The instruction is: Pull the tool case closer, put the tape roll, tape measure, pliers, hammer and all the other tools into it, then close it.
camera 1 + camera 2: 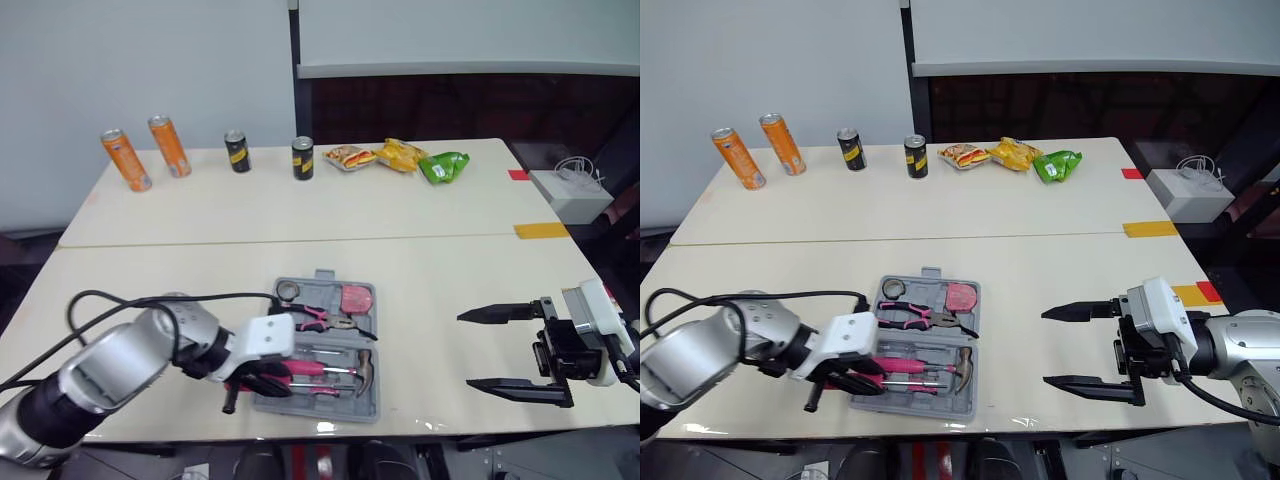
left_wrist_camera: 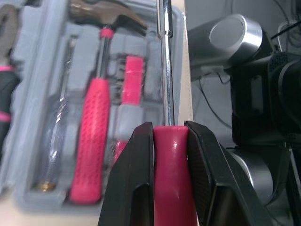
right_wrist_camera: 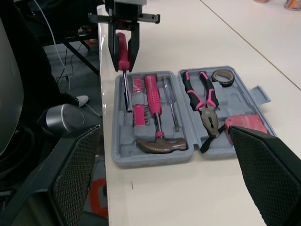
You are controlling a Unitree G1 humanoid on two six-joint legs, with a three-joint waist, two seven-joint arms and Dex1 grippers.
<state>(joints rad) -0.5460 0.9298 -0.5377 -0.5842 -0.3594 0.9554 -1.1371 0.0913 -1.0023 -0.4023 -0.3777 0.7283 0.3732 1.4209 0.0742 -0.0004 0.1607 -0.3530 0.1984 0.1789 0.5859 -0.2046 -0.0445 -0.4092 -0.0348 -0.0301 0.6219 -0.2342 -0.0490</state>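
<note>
The grey tool case [image 1: 372, 410] lies open near the table's front edge. Inside it I see a tape roll [image 1: 289, 291], pink-handled pliers [image 1: 325, 320], a red tape measure [image 1: 355, 297] and a pink-handled hammer [image 3: 155, 117]. My left gripper [image 1: 262, 380] is at the case's front left corner, shut on a pink screwdriver's handle [image 2: 171, 179]. The steel shaft [image 2: 165, 70] runs along the case's front edge. My right gripper [image 1: 465, 350] hovers open to the right of the case, with nothing between its fingers.
On the far table stand two orange cans [image 1: 146, 153], two black cans [image 1: 270, 154] and snack packs [image 1: 400, 157]. A white box [image 1: 572, 195] sits at the far right. Bare tabletop surrounds the case.
</note>
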